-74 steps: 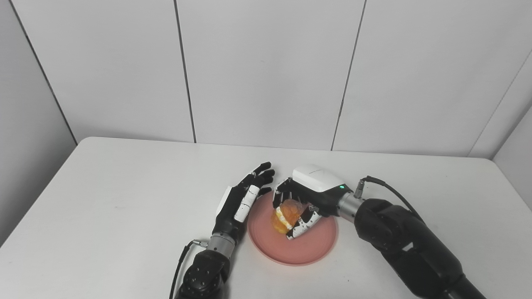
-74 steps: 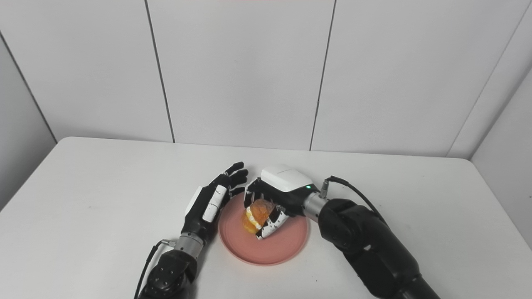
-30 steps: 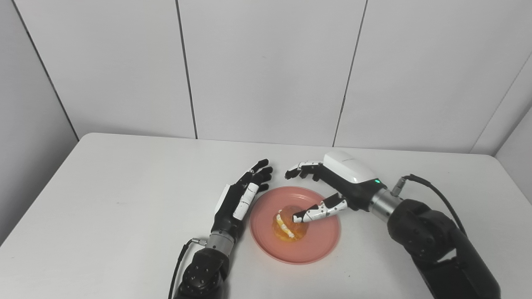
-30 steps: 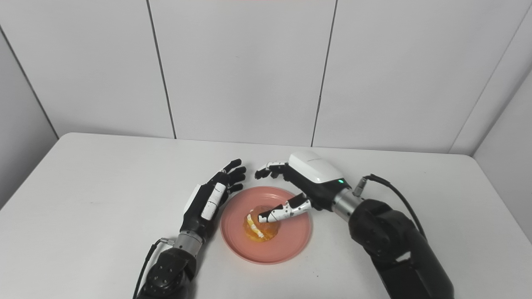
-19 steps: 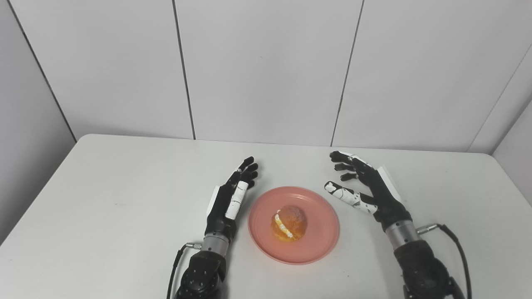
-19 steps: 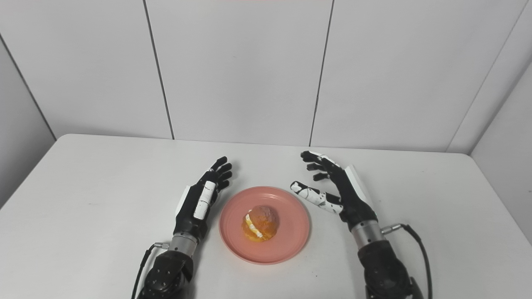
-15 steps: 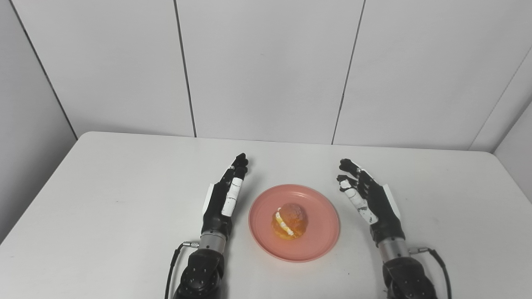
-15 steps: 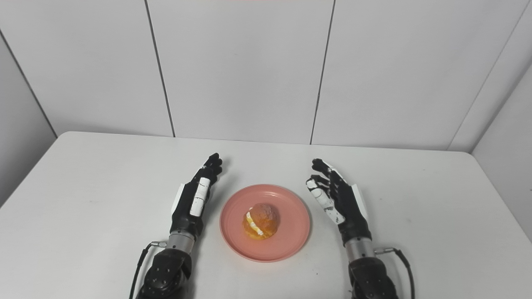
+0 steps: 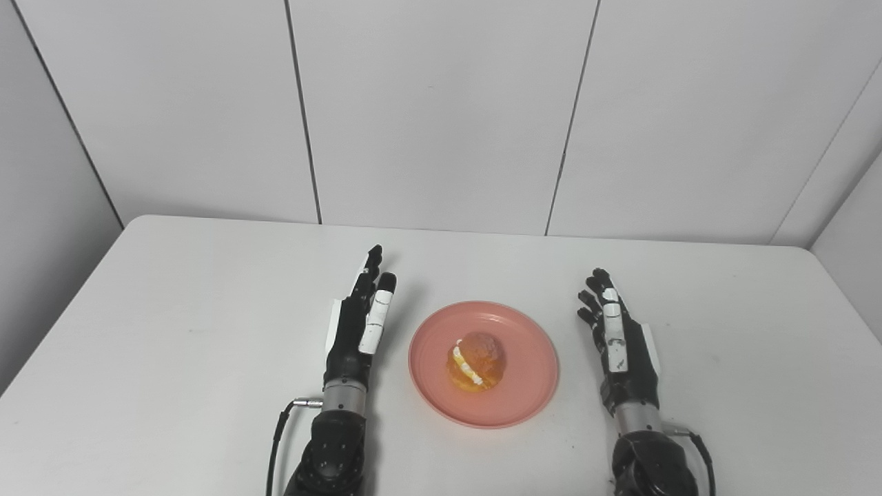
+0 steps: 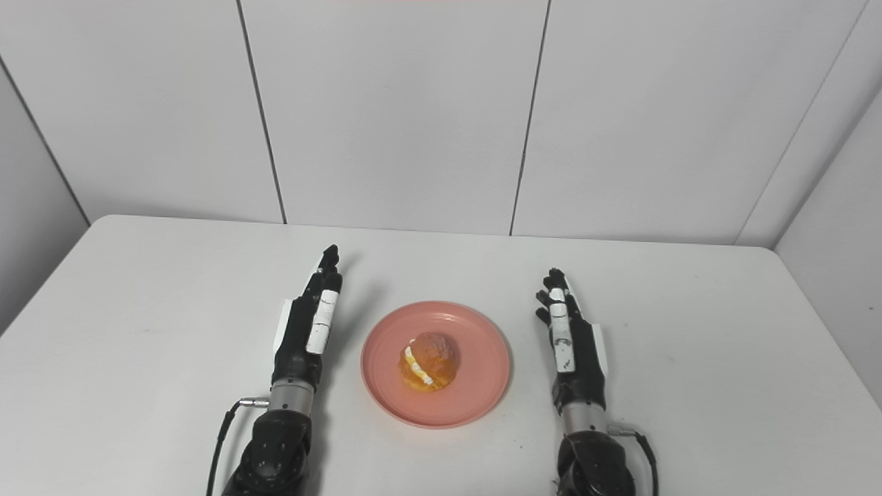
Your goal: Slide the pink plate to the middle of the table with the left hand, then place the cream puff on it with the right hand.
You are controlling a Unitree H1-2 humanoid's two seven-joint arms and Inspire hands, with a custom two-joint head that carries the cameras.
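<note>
The pink plate [image 9: 524, 386] lies in the middle of the white table [image 9: 172, 331]. The golden cream puff [image 9: 476, 361] with a white cream band sits on the plate's centre. My left hand [image 9: 358, 324] is open with fingers straight, on edge just left of the plate, not touching it. My right hand [image 9: 619, 344] is open with fingers straight, right of the plate with a small gap. Both hands hold nothing. The same scene shows in the right eye view: plate [image 10: 475, 393], puff [image 10: 428, 361], left hand [image 10: 308, 327], right hand [image 10: 572, 348].
The table's back edge meets a white panelled wall [image 9: 441, 110]. Cables run from both wrists near the picture's bottom edge.
My right hand let go of the cream puff on the plate, opened and drew back to the plate's right side. My left hand straightened and moved slightly away from the plate.
</note>
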